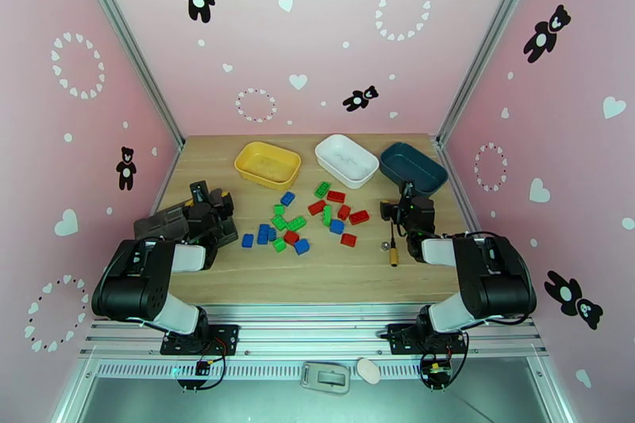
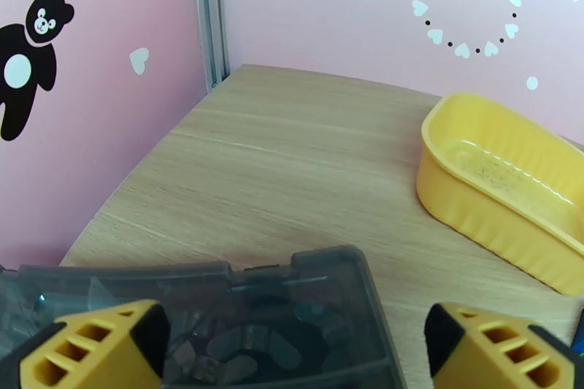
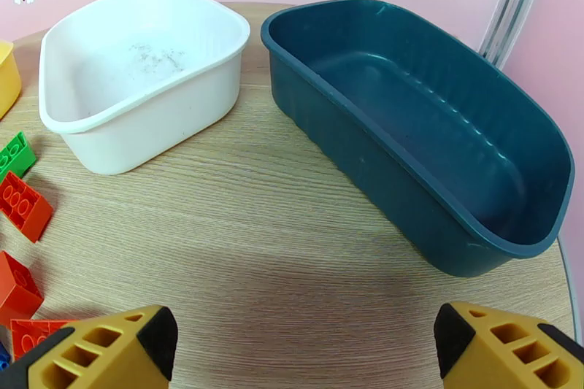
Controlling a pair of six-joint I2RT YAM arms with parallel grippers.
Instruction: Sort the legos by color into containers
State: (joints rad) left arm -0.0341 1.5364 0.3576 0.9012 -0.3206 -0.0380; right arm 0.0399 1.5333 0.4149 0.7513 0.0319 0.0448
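Legos (image 1: 297, 221) in red, green and blue lie loose on the middle of the table (image 1: 238, 278), none of them in a bin. Most of the blue and green ones sit in the left part of the scatter. Most of the red ones sit in the right part, where a red one (image 1: 359, 217) lies furthest right.

Three bins stand in a row along the far edge: yellow bin (image 1: 268, 163) on the left, white bin (image 1: 346, 159) in the middle and teal bin (image 1: 413, 167) on the right. All three are empty apart from some specks on the yellow and white floors. The white and teal bins stand close together with a narrow strip of table between them.

The left gripper (image 2: 296, 343) hangs at the left side of the table above the right end of a dark grey organizer (image 2: 219, 295). Its jaws are spread wide and hold nothing. The yellow bin is ahead of it, to its right.

The right gripper (image 3: 306, 347) hangs at the right side, on the near side of the teal bin, and faces the strip between the white and teal bins. Its jaws are also spread wide and empty. A screwdriver (image 1: 392, 248) lies on the table just to its left. In the right wrist view a green lego and several red ones show at the left edge, near the white bin.
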